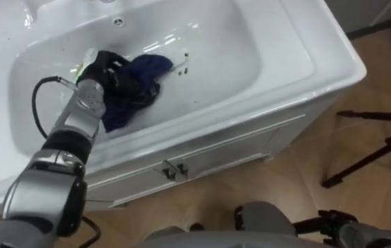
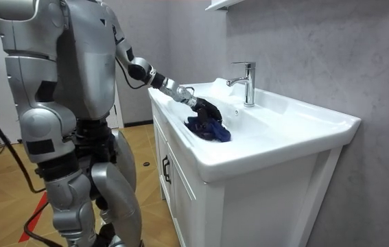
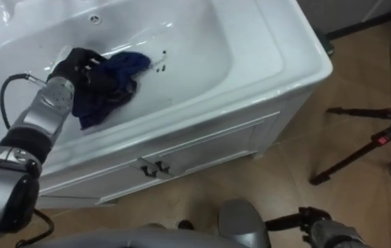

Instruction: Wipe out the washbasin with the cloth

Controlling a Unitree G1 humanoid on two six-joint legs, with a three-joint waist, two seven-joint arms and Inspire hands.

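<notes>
One white basin [image 1: 323, 52] spans the upper frame in the left eye view. In its bowl, left of centre, lies a dark blue cloth [image 1: 147, 69], with small dark specks [image 1: 183, 69] just right of it. The left robot hand [image 1: 109, 69] rests on the cloth's left part, fingers curled into the fabric. We see the right robot hand [image 1: 329, 222] at the lower right edge; its grasp we cannot tell. In the room view, centre frame, the cloth sits bunched in the bowl under the left robot hand, with a faucet [image 2: 248, 82] upright behind. In the right eye view a tripod [image 3: 387, 136] stands on the floor at right.
</notes>
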